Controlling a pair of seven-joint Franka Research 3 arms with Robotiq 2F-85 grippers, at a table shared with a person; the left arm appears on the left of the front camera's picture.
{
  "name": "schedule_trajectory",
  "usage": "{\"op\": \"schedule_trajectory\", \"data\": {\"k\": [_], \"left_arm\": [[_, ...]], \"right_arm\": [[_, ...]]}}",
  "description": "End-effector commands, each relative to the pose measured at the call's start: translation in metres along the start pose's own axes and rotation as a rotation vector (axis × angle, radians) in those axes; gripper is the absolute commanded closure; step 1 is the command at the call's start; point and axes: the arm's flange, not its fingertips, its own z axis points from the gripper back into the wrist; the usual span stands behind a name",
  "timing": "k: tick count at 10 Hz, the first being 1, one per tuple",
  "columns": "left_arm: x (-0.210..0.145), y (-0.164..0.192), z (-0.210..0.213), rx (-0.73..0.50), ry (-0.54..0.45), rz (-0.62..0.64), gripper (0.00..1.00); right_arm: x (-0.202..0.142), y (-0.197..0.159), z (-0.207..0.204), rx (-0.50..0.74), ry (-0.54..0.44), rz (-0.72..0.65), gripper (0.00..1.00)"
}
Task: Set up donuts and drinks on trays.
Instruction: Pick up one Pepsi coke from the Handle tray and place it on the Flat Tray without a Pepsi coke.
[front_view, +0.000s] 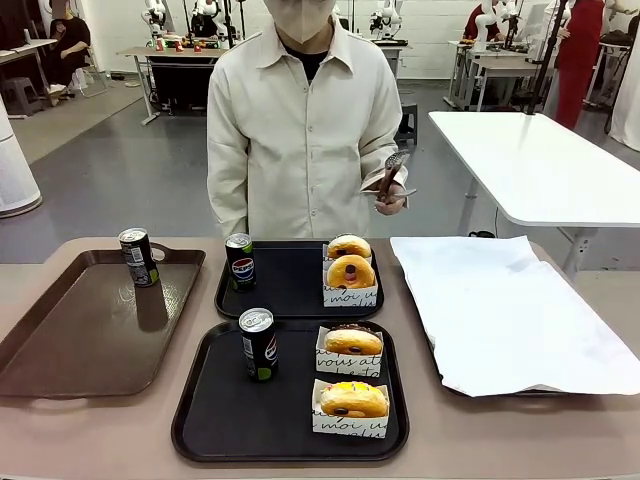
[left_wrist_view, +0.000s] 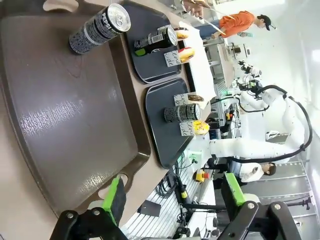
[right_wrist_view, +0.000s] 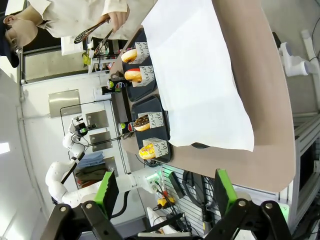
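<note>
Two black trays lie mid-table, the far one (front_view: 295, 288) and the near one (front_view: 235, 410). The far tray holds a Pepsi can (front_view: 240, 262) and two boxed donuts (front_view: 351, 272). On the near tray stand a can (front_view: 259, 343), a chocolate donut (front_view: 353, 342) and a yellow donut (front_view: 353, 400), both in boxes. A third can (front_view: 138, 257) stands on the brown tray (front_view: 90, 330). My left gripper (left_wrist_view: 172, 197) hangs open above the brown tray's near end (left_wrist_view: 75, 115), far from that can (left_wrist_view: 100, 29). My right gripper (right_wrist_view: 166, 187) is open over the table's right end, beside the white paper (right_wrist_view: 200, 75).
A tray lined with white paper (front_view: 510, 310) takes up the right of the table. The person stands at the far side holding metal tongs (front_view: 390, 172) in one hand. A white table (front_view: 540, 160) stands behind at the right.
</note>
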Motion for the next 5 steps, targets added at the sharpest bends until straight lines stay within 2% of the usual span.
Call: {"op": "schedule_trajectory", "data": {"k": [1,5], "left_arm": [[-0.0025,-0.0033,-0.0062,0.0,-0.004,0.016,0.0],[-0.0025,-0.0033,-0.0062,0.0,-0.004,0.016,0.0]], "right_arm": [[0.0014,0.0002,0.0011,0.023,-0.007,0.009,0.0],[0.0014,0.0002,0.0011,0.023,-0.007,0.009,0.0]]}}
